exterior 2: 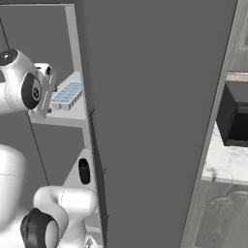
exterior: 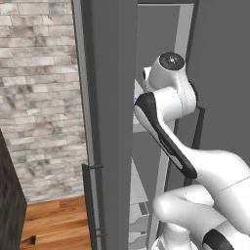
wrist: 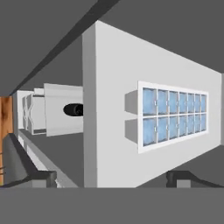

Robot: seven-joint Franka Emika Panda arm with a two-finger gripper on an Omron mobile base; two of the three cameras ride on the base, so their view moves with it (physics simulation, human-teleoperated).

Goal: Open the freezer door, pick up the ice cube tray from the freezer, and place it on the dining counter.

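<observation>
Pale freezer (exterior 2: 72, 58) interior ahead, ice cube tray (wrist: 173, 116) flat on white shelf (wrist: 113, 87). Jaws wide open, empty. Best: square up, straddle tray, then close.

one ice cube tray (wrist: 173, 117) at the hand view's right, with two rows of seven blue cells. one dark bottle (exterior 2: 84, 171) at the right base view's lower left. two dark door panels there.
</observation>
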